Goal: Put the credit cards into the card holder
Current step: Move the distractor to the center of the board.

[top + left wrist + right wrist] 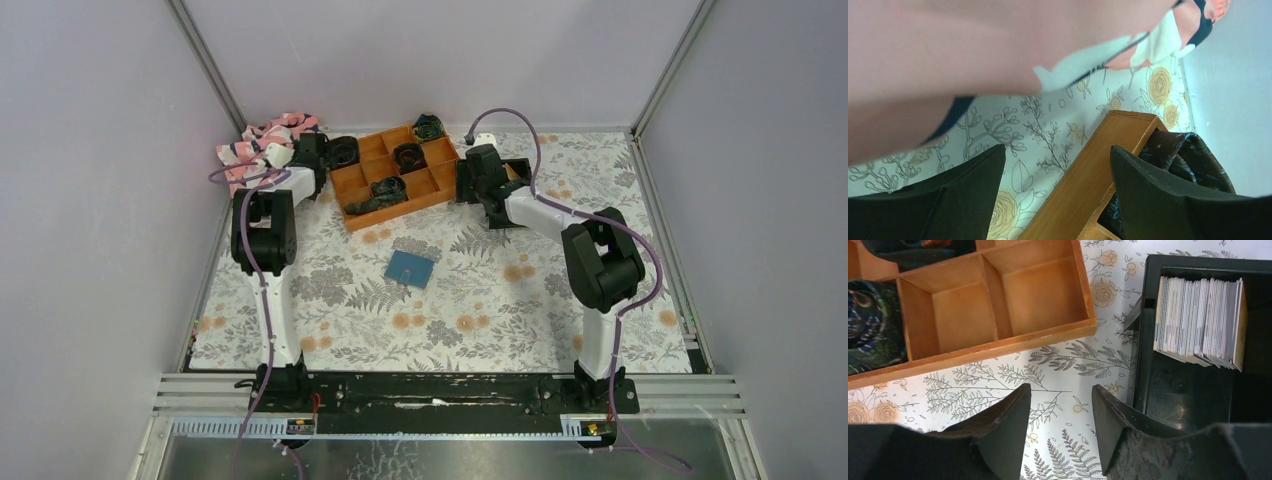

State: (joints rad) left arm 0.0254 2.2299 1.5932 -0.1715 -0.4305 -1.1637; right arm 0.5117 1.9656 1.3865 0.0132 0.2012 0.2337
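Left arm reaches toward the upper left of the top view, left gripper [1055,165] spread and empty above the surface by the orange tray [1088,175] corner. Right arm extends past the tray's right end, right gripper [1060,395] spread and empty, just beside the black bin [1143,365] holding the credit cards [1198,320] on edge. The card holder [411,268] lies flat mid-frame, well apart from both.

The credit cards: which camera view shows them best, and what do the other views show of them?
The right wrist view: the cards stand on edge in a black bin, close and sharp. In the top view they cannot be made out. The left wrist view does not show them at all.
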